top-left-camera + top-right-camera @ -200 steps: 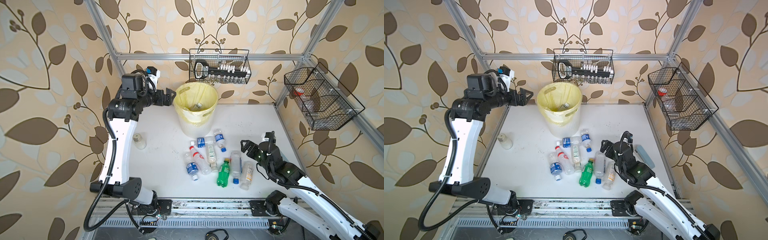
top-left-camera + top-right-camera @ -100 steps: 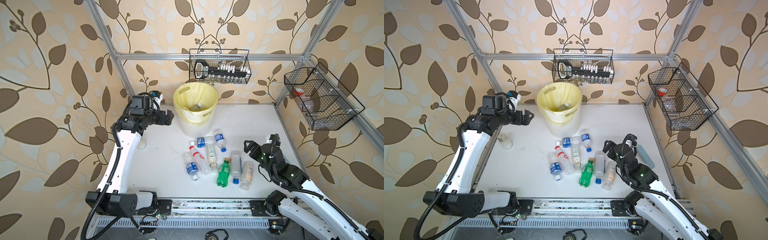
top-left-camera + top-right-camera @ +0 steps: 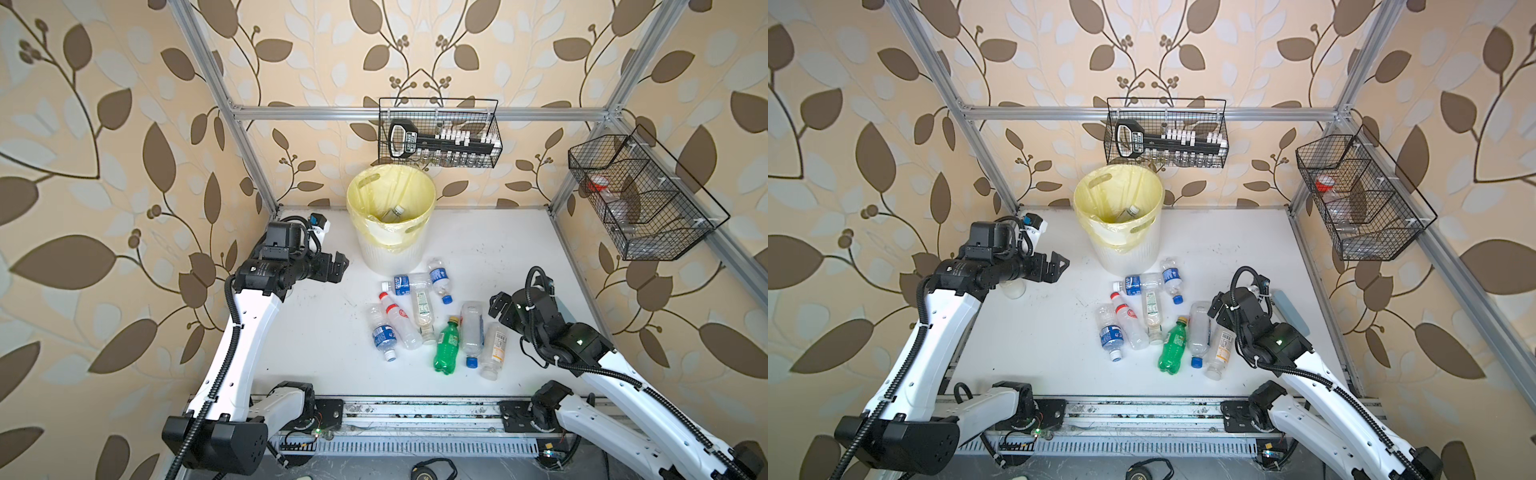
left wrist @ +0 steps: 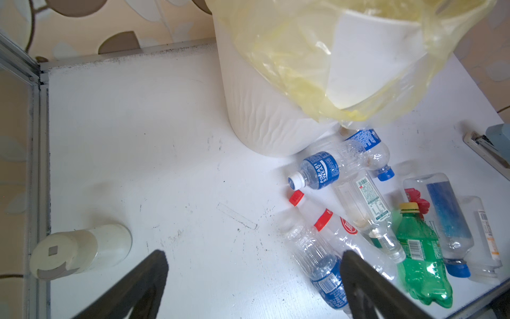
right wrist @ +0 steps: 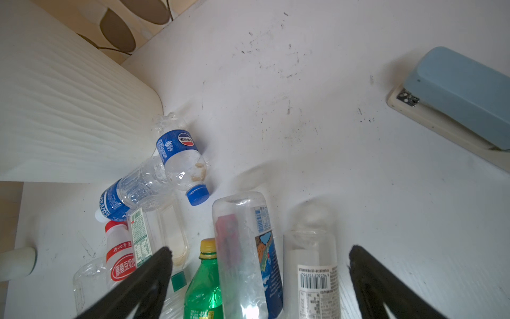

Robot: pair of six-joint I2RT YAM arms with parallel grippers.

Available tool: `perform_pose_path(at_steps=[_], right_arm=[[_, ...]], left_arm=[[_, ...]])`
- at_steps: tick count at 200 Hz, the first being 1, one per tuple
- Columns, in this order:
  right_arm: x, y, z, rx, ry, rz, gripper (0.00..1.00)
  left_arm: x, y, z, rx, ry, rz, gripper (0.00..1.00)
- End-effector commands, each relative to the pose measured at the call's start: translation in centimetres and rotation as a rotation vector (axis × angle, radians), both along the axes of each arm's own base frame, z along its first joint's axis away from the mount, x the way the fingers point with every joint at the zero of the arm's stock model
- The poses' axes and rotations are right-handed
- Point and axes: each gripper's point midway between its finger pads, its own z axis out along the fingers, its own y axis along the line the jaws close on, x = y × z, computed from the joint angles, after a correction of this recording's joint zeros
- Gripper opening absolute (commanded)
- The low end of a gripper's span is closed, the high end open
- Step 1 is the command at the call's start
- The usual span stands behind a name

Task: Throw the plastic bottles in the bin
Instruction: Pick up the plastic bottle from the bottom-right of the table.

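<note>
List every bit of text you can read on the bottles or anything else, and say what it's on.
"POCARI SWEAT": blue label of the white-capped bottle.
"原磨豆奶": red label of the red-capped bottle.
Too small or blurred to read: the digits on the barcode bottle, the print on the green bottle, and the label on the black tool.

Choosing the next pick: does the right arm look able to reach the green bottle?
Probably yes: the open right gripper hangs close by and nothing covers the green bottle, though the blue-capped clear bottle lies alongside and may get nudged.
</note>
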Motion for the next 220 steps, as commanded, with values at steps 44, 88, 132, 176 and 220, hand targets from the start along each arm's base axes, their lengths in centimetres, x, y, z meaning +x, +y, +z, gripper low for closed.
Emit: perform_pose_path(at_steps=[44,88,132,176,220], right_arm=[[-1.0,1.4,-1.4,0.013,0.065,0.056,1.00],[-0.8,3.2,-3.0,-0.036,0.131,0.104,1.00],[-1.5,2.6,-4.8,-0.059,0.172,0.084,1.00],[-2.6,1.8,-6.5,-0.043,0.195,0.061,1.00],[-3.3,2.0,-9.4,0.016,0.245,0.061,0.97]], left_arm=[[-3.1,-1.5,-5.5,-0.013,0.083,-0.132,0.99],[-3.2,-1.4,-7.8,0.002,0.119,-0.139,0.99],[-3.5,-1.9,-9.4,-0.016,0.145,-0.171,0.99],[-4.2,-1.4,-10.8,0.043,0.183,-0.201,0.99],[-4.5,-0.6,-12.0,0.087,0.215,-0.186,0.99]])
